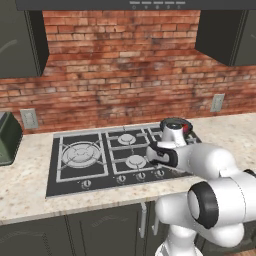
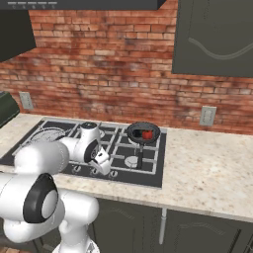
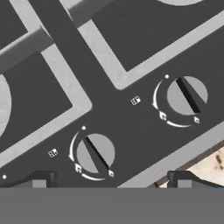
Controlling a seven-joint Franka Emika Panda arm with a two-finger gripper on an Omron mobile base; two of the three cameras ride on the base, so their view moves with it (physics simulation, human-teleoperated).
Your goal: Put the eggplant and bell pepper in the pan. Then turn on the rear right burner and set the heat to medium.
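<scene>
The pan (image 2: 143, 132) sits at the stove's rear right, over the rear right burner, which it hides. Its long handle points toward the front. The red bell pepper (image 2: 147, 134) lies inside it and also peeks past my arm as a red bell pepper (image 1: 186, 128) in the pan (image 1: 174, 123). I cannot make out the eggplant against the pan's dark inside. My gripper (image 3: 111, 181) is open and empty, pointing down at the stove's front strip over two round grey knobs (image 3: 95, 153) (image 3: 187, 96). From the right, the gripper (image 2: 105, 168) hangs above the knob row.
A large multi-ringed burner (image 1: 80, 154) lies at the stove's left, with small burner caps (image 1: 135, 161) in the middle. A green appliance (image 1: 7, 137) stands at the far left. Speckled counter (image 2: 207, 163) stretches right of the stove. Dark cabinets hang above.
</scene>
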